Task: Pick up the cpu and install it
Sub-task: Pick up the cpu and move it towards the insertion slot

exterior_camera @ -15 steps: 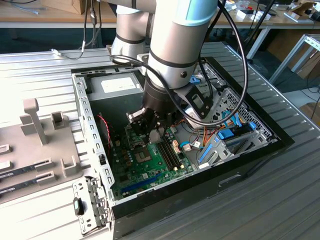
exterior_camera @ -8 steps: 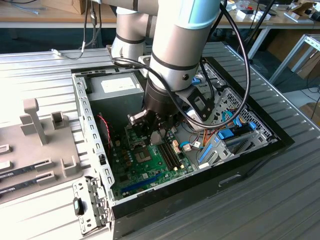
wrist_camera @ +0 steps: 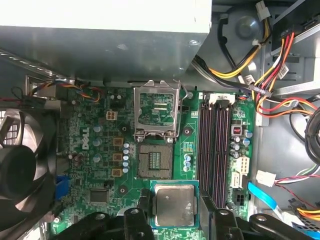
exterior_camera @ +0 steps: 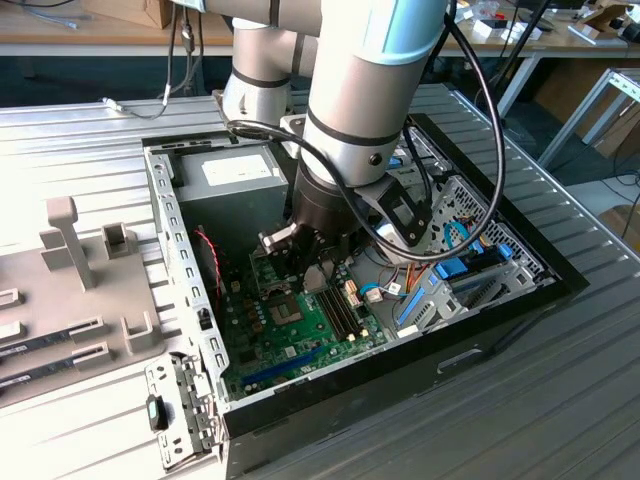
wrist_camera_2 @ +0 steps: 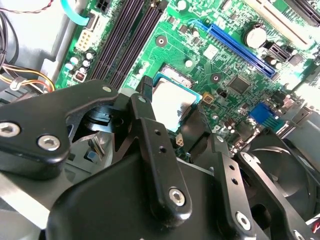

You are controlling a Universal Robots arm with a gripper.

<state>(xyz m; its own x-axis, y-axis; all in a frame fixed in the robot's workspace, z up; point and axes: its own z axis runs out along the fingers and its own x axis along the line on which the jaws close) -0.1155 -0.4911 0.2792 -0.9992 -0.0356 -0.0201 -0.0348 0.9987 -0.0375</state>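
My gripper (exterior_camera: 315,275) hangs low inside the open computer case, over the green motherboard (exterior_camera: 300,345). It is shut on the cpu (wrist_camera: 174,205), a small square chip with a silvery top and green rim, held flat between the two black fingers (wrist_camera: 144,206). The second wrist view shows the cpu (wrist_camera_2: 172,102) in the gripper (wrist_camera_2: 172,107) a little above the board. The empty cpu socket (wrist_camera: 156,160) lies just beyond the chip, with its metal load plate (wrist_camera: 157,107) flipped open behind it. In the first wrist view the gripper (wrist_camera: 174,209) sits short of the socket.
Black memory slots (wrist_camera: 214,145) run beside the socket. A black fan (wrist_camera: 22,160) stands on its other side, and the grey power supply (wrist_camera: 100,35) sits behind. Coloured cables (wrist_camera: 280,75) crowd the drive bay. The case walls (exterior_camera: 185,260) ring the board. A grey fixture (exterior_camera: 70,240) stands outside.
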